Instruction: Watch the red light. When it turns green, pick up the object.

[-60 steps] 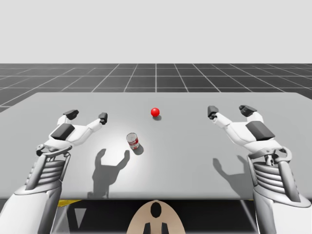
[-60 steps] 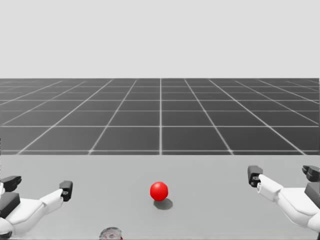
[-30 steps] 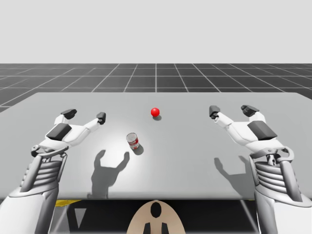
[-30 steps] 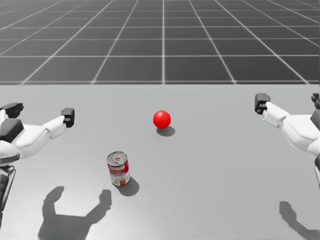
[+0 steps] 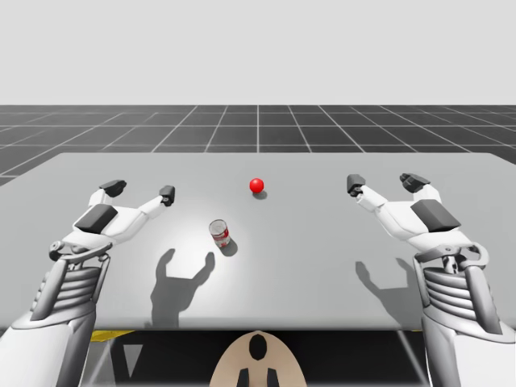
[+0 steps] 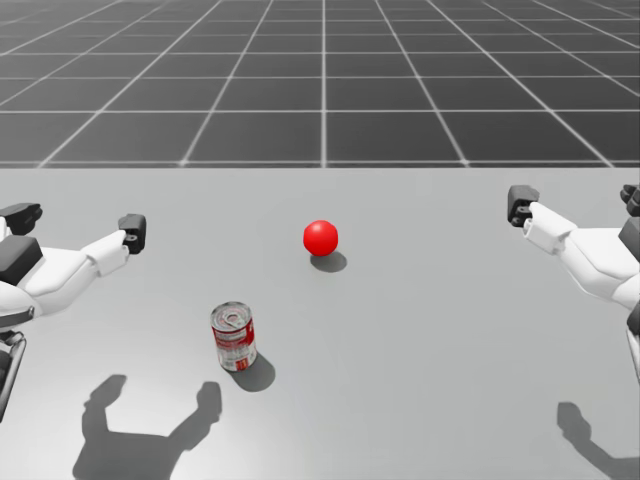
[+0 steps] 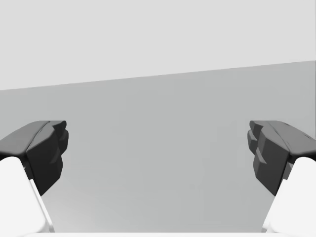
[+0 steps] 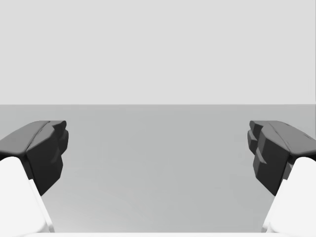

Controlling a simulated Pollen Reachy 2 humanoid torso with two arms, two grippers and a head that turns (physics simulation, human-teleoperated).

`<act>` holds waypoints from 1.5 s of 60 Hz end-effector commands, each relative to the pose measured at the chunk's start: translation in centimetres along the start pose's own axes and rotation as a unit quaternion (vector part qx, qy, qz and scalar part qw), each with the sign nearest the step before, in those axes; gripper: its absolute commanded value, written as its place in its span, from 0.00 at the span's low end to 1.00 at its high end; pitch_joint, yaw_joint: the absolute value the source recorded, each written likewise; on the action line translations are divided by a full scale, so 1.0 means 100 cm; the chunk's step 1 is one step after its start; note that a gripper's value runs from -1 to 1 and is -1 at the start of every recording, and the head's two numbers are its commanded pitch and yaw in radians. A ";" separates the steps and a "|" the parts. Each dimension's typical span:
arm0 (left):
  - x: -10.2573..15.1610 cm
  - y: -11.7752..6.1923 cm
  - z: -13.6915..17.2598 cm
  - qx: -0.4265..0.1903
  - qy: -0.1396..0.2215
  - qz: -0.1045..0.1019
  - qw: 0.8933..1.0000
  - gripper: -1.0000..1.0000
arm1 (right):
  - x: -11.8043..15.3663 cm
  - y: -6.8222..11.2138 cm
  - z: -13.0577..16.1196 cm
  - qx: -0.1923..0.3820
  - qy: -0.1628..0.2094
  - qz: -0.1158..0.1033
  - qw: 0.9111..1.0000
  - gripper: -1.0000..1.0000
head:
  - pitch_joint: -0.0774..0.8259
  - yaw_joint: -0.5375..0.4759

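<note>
Meanwhile, the light [image 5: 256,185] glows red beyond the can [image 5: 219,233]; left claw [image 5: 140,190] and right claw [image 5: 382,182] flank it, both released.

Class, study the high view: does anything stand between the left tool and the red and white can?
Nothing visible does. Bare table lies between the left tool and the can; the red light sits farther back, off that line.
</note>
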 end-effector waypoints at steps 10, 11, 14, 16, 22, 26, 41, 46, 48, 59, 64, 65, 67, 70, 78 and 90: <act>0.000 -0.002 0.001 -0.001 0.000 -0.001 1.000 0.00 | 0.000 0.000 0.000 0.001 0.001 0.001 1.000 0.00 | 0.58 0.54; 0.000 -0.002 0.001 -0.001 0.000 -0.001 1.000 0.00 | 0.000 0.000 0.000 0.001 0.001 0.002 1.000 0.00 | 0.58 0.54; 0.000 -0.002 0.001 -0.001 0.000 -0.001 1.000 0.00 | 0.000 0.000 -0.001 0.001 0.001 0.002 1.000 0.00 | 0.58 0.54; 0.001 -0.002 0.001 -0.001 0.000 -0.001 1.000 0.00 | 0.000 0.001 0.000 0.001 0.001 0.002 1.000 0.00 | 0.58 0.54; 0.001 -0.002 0.001 -0.001 0.000 -0.002 1.000 0.00 | 0.000 0.000 0.000 0.002 0.001 0.003 1.000 0.00 | 0.58 0.54; 0.001 -0.002 0.001 -0.001 0.000 -0.001 1.000 0.00 | 0.000 0.000 -0.001 0.002 0.001 0.003 1.000 0.00 | 0.58 0.54; 0.001 -0.003 0.001 -0.003 0.001 0.000 1.000 0.00 | 0.000 0.001 0.000 0.002 0.001 0.003 1.000 0.00 | 0.58 0.54; 0.001 -0.003 0.001 -0.003 0.001 0.000 1.000 0.00 | 0.000 0.001 0.000 0.002 0.001 0.003 1.000 0.00 | 0.58 0.54; 0.001 -0.003 0.001 -0.003 0.001 0.000 1.000 0.00 | 0.000 0.001 0.000 0.002 0.001 0.002 1.000 0.00 | 0.58 0.54; 0.002 -0.002 0.002 -0.008 -0.008 0.007 1.000 0.00 | 0.001 0.001 0.000 0.002 0.000 0.001 1.000 0.00 | 0.58 0.54; 0.004 -0.002 0.004 -0.015 -0.018 0.016 1.000 0.00 | 0.001 0.001 0.000 0.002 -0.001 0.001 1.000 0.00 | 0.58 0.54; 0.004 -0.002 0.004 -0.015 -0.020 0.016 1.000 0.00 | 0.001 0.001 0.000 0.002 -0.001 0.001 1.000 0.00 | 0.58 0.54; 0.005 -0.002 0.005 -0.015 -0.023 0.017 0.999 0.00 | 0.001 0.001 0.000 0.002 -0.001 0.001 1.000 0.00 | 0.58 0.54; 0.005 -0.001 0.005 -0.015 -0.024 0.017 0.999 0.00 | 0.001 0.001 0.000 0.002 -0.001 0.000 1.000 0.00 | 0.58 0.54; 0.005 -0.001 0.005 -0.018 -0.026 0.018 0.999 0.00 | 0.001 0.000 0.000 0.002 -0.002 0.001 1.000 0.00 | 0.59 0.54; 0.005 -0.001 0.006 -0.019 -0.027 0.018 0.999 0.00 | 0.001 0.000 0.001 0.002 -0.002 0.000 1.000 0.00 | 0.59 0.54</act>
